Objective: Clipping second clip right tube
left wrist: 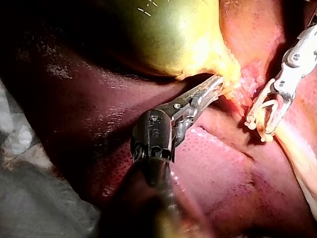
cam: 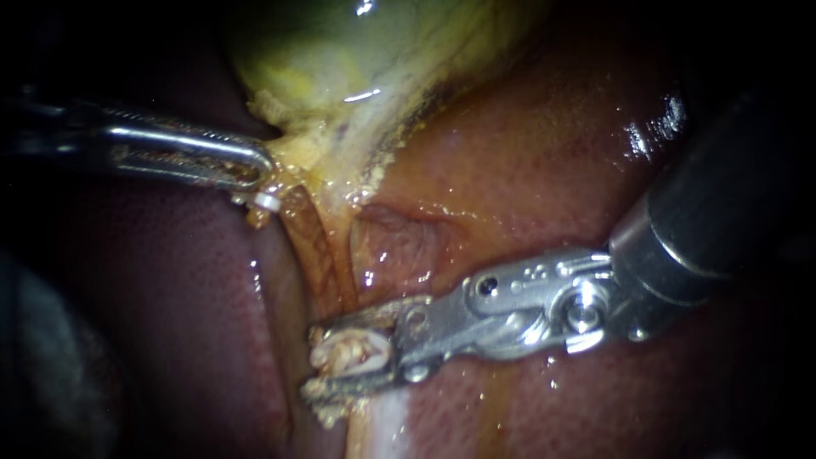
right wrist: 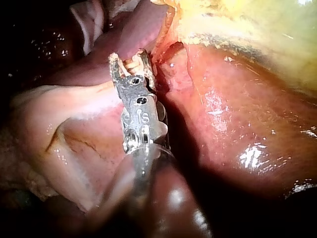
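Right instrument [cam: 316, 361]: jaws held wide, gripping the loaded clip [cam: 353, 353], which looks to straddle the tube [cam: 327, 263] low down, well below the seated clip [cam: 268, 201] at the gallbladder [cam: 340, 59] neck. Left instrument [cam: 259, 170]: jaws narrow, pinched on the gallbladder fringe. Positioning looks done, but the loaded clip isn't squeezed flat, so closing and release remain. Can't confirm it's the right tube.
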Motion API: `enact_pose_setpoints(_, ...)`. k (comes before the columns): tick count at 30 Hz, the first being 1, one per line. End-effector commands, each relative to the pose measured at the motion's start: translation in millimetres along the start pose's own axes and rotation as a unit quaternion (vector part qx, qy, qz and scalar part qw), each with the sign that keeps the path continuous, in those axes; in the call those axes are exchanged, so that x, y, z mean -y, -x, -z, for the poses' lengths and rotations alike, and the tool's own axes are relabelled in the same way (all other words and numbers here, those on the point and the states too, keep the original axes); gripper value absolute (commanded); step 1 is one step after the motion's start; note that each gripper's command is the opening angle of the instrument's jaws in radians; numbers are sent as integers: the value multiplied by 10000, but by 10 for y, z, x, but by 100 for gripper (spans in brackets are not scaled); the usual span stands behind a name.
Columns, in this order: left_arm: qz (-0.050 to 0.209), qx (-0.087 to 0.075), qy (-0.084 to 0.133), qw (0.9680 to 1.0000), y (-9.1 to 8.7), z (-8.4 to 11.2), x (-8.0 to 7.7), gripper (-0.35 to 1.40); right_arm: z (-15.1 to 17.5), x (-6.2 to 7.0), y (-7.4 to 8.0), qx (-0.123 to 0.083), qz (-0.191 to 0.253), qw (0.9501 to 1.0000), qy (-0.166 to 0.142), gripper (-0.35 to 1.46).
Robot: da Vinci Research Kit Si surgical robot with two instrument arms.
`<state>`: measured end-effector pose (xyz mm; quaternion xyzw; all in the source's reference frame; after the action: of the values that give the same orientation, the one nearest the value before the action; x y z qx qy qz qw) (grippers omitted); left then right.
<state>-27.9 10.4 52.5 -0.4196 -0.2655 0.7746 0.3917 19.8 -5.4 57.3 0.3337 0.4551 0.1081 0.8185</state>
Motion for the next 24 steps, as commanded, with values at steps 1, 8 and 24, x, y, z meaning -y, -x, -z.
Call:
enact_pose_setpoints(1, -1, 2, 3, 10000, 0, 0, 0, -35, 2, 1, -2, 12, -33, 10000, 6, 35)
enact_pose_setpoints(8, -5, 5, 10, 10000, 1, 3, 1, -35, 16, 11, -22, -636, -460, 9966, -243, 49)
enact_pose_setpoints(24, -4, 12, 28, 10000, 1, 9, 2, -35, 83, 12, -24, -1118, -833, 9900, -231, 50)
